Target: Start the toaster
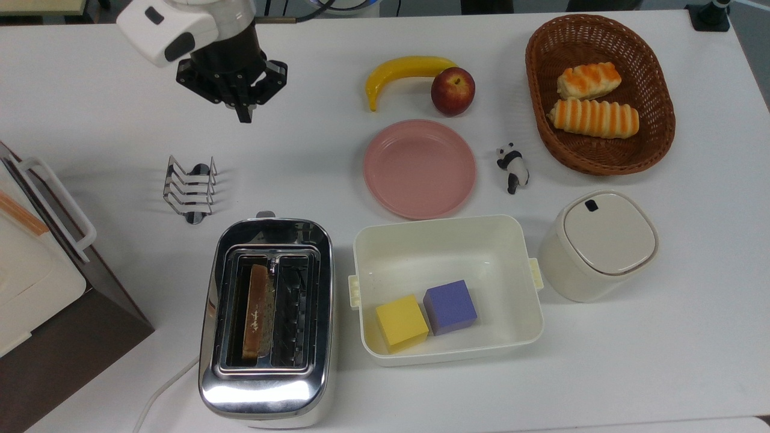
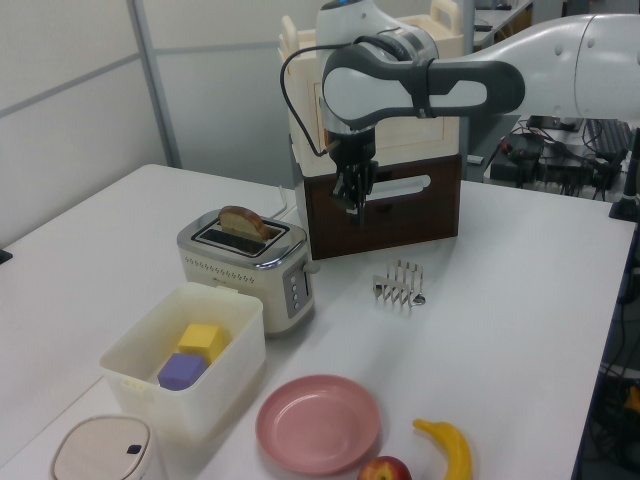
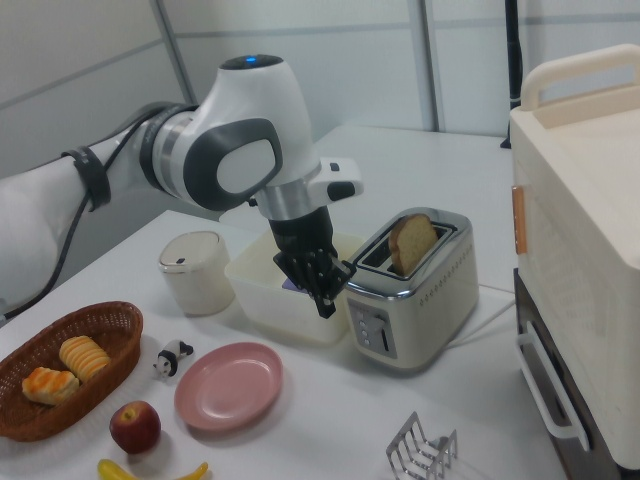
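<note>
Jaws [image 1: 243,115] pressed together, empty, above the table; toaster [image 1: 266,319] well apart.

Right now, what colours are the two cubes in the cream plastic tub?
One yellow cube, one purple cube; clearest in the top view.

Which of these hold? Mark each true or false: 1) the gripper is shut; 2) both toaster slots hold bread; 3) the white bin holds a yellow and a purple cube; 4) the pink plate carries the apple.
1) True: the gripper is shut, holding nothing.
2) False: the toaster has one slice, in the slot on the top view's left.
3) True: the yellow cube and purple cube sit in the white bin.
4) False: the apple rests on the table beside the banana; the pink plate is empty.
</note>
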Available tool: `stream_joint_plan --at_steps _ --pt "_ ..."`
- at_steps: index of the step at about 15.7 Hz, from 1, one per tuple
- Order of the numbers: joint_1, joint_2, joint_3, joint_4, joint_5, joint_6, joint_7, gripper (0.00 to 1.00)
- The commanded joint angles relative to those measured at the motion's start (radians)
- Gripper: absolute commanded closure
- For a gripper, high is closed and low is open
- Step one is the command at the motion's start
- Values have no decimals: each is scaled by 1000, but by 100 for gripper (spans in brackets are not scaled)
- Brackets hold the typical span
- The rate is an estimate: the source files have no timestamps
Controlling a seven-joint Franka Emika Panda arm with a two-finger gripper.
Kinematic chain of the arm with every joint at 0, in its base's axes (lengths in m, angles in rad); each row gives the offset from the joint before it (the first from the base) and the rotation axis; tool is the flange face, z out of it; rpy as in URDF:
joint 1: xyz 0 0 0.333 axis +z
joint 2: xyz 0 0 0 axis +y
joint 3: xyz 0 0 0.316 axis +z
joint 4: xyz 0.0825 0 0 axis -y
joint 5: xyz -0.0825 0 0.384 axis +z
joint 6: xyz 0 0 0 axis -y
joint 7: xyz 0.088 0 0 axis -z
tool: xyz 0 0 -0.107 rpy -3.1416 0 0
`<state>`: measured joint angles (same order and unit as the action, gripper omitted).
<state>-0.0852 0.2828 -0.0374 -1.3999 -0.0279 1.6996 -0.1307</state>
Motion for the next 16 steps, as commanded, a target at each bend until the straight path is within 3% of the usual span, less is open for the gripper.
stream_joint_plan --at_steps 1,16 --pt "5 15 -4 -14 -10 58 -1 100" --pt "-13 168 2 -24 52 321 -3 100"
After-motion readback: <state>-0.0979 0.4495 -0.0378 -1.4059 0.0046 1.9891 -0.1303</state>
